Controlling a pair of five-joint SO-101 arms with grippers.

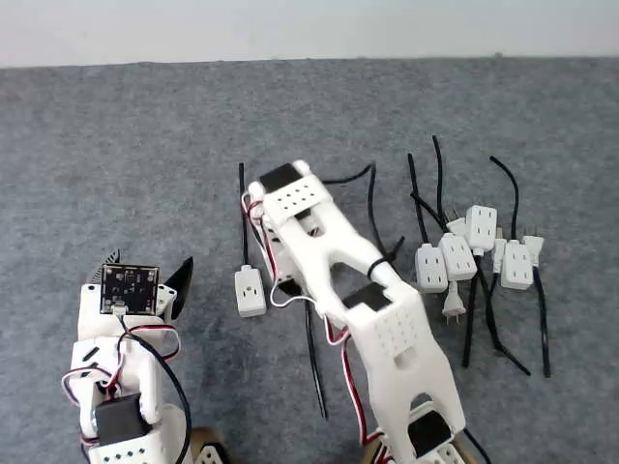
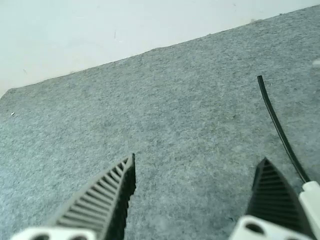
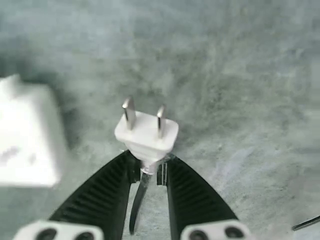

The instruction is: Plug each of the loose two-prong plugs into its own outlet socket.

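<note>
My right gripper [image 3: 147, 162] is shut on the neck of a white two-prong plug [image 3: 146, 132], whose prongs point away from it, just above the grey mat. A white outlet socket [image 3: 27, 135] lies close beside the plug. From above, that socket [image 1: 250, 290] lies on the mat with its black cord running toward the far side, next to the right arm [image 1: 319, 242], which bends down over it. My left gripper [image 2: 192, 197] is open and holds nothing. It hangs over bare mat near the front left [image 1: 145, 269], with the socket's black cord [image 2: 280, 130] beside one finger.
A cluster of several white sockets [image 1: 456, 256] and loose plugs [image 1: 453, 304] with tangled black cords lies at the right of the mat. A pale wall [image 1: 309, 29] borders the far edge. The mat's far left is open room.
</note>
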